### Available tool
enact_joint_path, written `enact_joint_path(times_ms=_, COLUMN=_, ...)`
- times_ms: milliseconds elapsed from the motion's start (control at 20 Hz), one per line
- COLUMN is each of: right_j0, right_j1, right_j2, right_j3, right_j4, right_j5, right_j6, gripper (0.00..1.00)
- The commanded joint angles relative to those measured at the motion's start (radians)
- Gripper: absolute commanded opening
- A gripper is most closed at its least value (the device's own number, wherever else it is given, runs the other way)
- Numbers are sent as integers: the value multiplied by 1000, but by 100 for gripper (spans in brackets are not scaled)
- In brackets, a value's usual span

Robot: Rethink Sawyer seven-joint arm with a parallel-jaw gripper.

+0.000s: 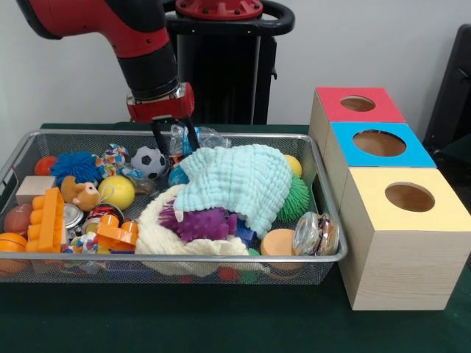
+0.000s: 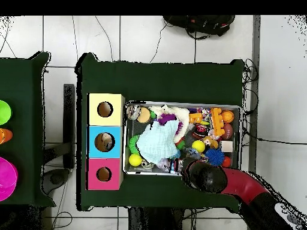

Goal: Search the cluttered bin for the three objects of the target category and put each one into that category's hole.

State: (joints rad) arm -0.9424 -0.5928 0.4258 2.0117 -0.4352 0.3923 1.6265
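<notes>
A wide wire-mesh bin (image 1: 22,147) heaped with toys sat on the green bench (image 1: 184,323). In the front view, three wooden boxes stood just beside it at 3 o'clock, topped red (image 1: 358,104), blue (image 1: 380,143) and yellow (image 1: 408,198), each with a round hole. The red and black arm's pincer (image 1: 174,137) hung over the bin's far edge at 12 o'clock, its fingers wide apart beside a small soccer ball (image 1: 151,161) and above a pale green cloth (image 1: 239,184). No readable writing or labels showed.
</notes>
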Motion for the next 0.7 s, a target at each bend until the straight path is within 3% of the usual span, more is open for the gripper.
enact_joint_path(times_ms=50, right_j0=78, right_j1=-181, right_j2=8, right_j3=-85, right_j4=68, right_j5=239, right_j6=24, gripper=100)
enact_joint_path(times_ms=350, right_j0=82, right_j1=-172, right_j2=13, right_j3=-130, right_j4=38, right_j5=253, right_j6=2, gripper=100)
enact_joint_path(times_ms=700, right_j0=70, right_j1=-159, right_j2=21, right_j3=-119, right_j4=52, right_j5=241, right_j6=8, gripper=100)
